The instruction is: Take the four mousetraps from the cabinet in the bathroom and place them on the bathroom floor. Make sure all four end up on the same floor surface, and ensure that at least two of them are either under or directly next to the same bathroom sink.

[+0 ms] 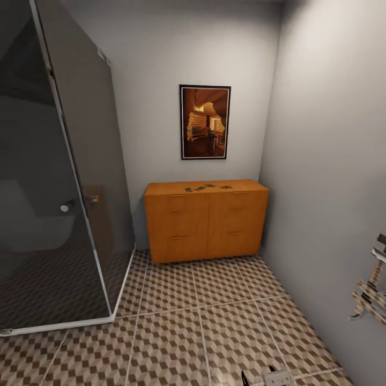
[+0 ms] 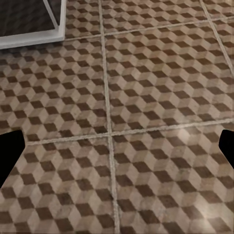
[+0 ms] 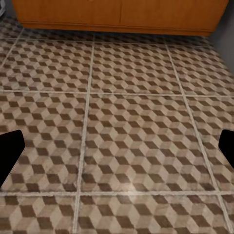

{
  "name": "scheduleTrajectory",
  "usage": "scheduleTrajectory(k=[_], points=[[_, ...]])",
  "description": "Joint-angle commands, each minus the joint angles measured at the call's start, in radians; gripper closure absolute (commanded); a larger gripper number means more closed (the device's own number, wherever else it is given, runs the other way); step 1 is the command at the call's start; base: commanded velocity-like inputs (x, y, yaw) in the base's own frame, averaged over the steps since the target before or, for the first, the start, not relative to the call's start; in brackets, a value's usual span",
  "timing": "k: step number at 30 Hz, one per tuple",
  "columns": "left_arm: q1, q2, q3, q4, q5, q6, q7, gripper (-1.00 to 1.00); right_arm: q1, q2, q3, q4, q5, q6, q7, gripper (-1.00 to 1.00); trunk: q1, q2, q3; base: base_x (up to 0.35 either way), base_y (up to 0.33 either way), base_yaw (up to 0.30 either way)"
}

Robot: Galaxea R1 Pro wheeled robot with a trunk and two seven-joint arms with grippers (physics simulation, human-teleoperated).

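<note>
The orange-brown cabinet [image 1: 206, 222] stands against the far wall, all its drawers shut. On its top lie the mousetraps [image 1: 201, 187], small dark-wired flat pieces spread along the middle. The cube-patterned bathroom floor [image 1: 203, 327] stretches from me to the cabinet. My left gripper [image 2: 117, 151] hangs open over bare tiles, with nothing between its fingertips [image 2: 9, 156]. My right gripper [image 3: 117, 152] is open too, facing the floor, with the cabinet's base [image 3: 117, 14] ahead of it. The sink is out of view.
A dark glass shower enclosure [image 1: 64, 187] fills the left side, and its white base rim [image 2: 29, 39] reaches the tiles. A grey wall [image 1: 332, 187] runs along the right with a rack-like fixture [image 1: 372, 295] on it. A framed picture [image 1: 205, 122] hangs above the cabinet.
</note>
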Motion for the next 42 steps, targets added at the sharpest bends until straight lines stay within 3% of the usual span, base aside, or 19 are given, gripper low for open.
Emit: scheduleTrajectory(k=[1,42], points=[[-0.001,0.000,0.000,0.001,-0.001,-0.003,0.003,-1.00,0.000,0.000,0.002,0.001,0.004,-0.002,-0.003,-1.00,0.000,-0.001,-0.001,0.115,-0.113,0.222],[-0.001,-0.012,0.001,0.023,0.000,-0.002,0.003,-1.00,0.000,0.000,0.002,0.001,0.005,-0.005,-0.001,-1.00,0.000,-0.001,-0.001,0.259,-0.181,0.018]])
